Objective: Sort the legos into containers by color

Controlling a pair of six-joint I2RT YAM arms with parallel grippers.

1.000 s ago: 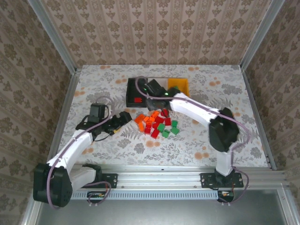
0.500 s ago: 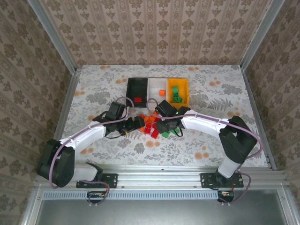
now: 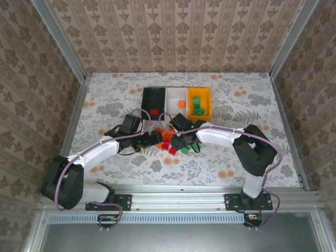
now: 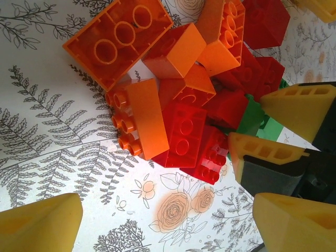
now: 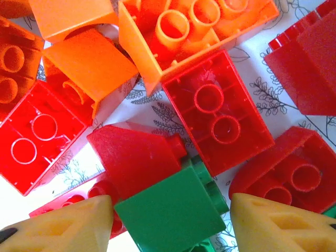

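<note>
The legos lie in a heap (image 3: 169, 140) of red, orange and green bricks at mid-table. My left gripper (image 3: 155, 138) is at the heap's left edge and my right gripper (image 3: 187, 143) at its right edge. In the left wrist view the left gripper (image 4: 168, 226) stands open over bare cloth, just short of a red brick (image 4: 184, 135) and an orange brick (image 4: 143, 116). In the right wrist view the right gripper (image 5: 170, 227) is open, its fingertips either side of a green brick (image 5: 173, 210) with a small gap. The black (image 3: 146, 98), white (image 3: 173, 92) and yellow-orange (image 3: 209, 100) containers stand behind.
The black bin holds a red brick (image 3: 154, 111), the white an orange one (image 3: 181, 103), the yellow-orange green ones (image 3: 196, 106). The right gripper's yellow fingers (image 4: 265, 152) show close by in the left wrist view. Metal rails (image 3: 73, 121) edge the flowered table (image 3: 236, 166).
The right arm swung back from the bins down to the heap's right side and its jaws widened. The left arm moved right up to the heap.
</note>
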